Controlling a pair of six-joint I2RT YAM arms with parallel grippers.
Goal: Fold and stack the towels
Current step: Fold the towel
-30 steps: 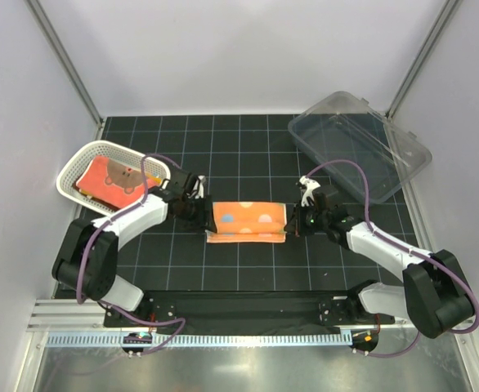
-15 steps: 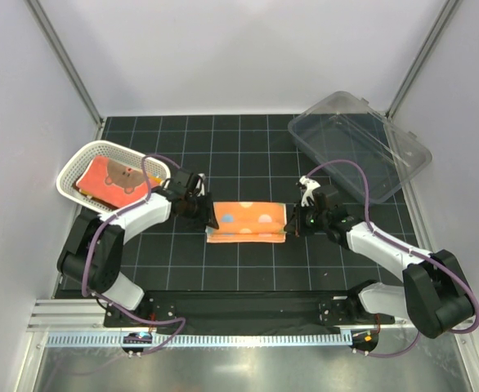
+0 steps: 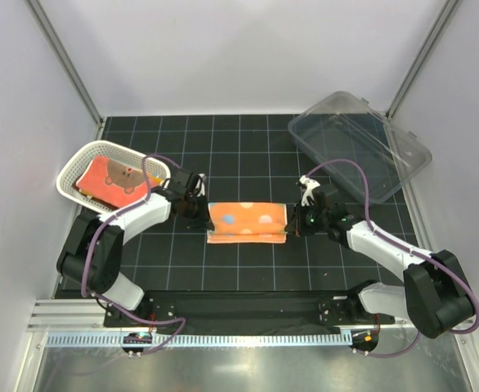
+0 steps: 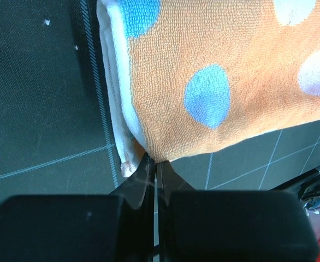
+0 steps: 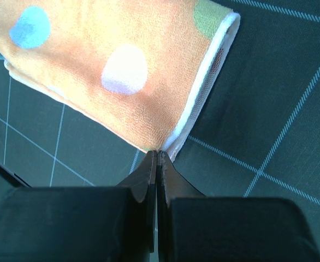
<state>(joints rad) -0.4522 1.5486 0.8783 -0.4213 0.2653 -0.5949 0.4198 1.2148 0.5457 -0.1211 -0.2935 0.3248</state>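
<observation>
Pinching the spotted towel (image 3: 246,222) at both ends, mid-fold.
Lying flat on the mat as a long folded strip, just right of the basket (image 3: 74,166). Clamping its left-end corner in the left gripper (image 3: 204,219), fingers pressed together on the cloth. Clamping the right-end corner in the right gripper (image 3: 290,226) the same way. Waiting inside the basket: a second towel (image 3: 111,181). Probably starting the next fold, so likely calling for lifting both corners together, carrying them across to the opposite edge, keeping the layers aligned, and releasing only once flat, before any stacking.
</observation>
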